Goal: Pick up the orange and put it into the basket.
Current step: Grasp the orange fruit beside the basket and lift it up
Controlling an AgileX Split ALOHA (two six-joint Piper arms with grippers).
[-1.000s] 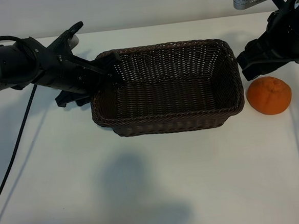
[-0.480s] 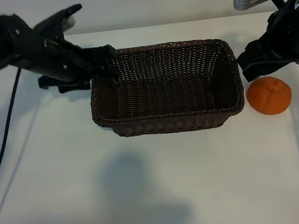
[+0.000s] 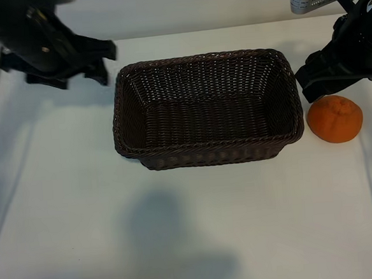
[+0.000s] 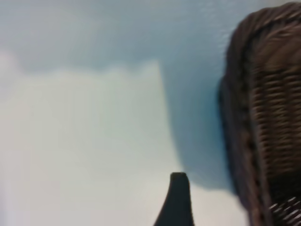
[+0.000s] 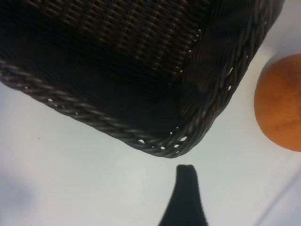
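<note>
A smooth white table (image 3: pixel 199 234) fills the near part of the scene, bare but for soft grey shadows, one broad patch lying on the near side of the basket. The rectangular dark brown woven wicker basket (image 3: pixel 210 152) with rounded corners and a braided rim sits on that surface, its hollow holding nothing. Just beside the basket's right end, outside it and resting on the table, lies the small round bright orange fruit (image 3: pixel 334 119) with dimpled skin and a puckered top; it does not touch the wicker. The black right gripper (image 3: pixel 316 79) hangs just beyond the orange, by the basket's far right corner, its fingers apart and gripping nothing. Off the basket's far left corner, clear of the rim, the black left gripper (image 3: pixel 97 62) is raised above the table, fingers spread and empty. Behind the basket the tabletop ends at a plain pale wall (image 3: pixel 196 8).
</note>
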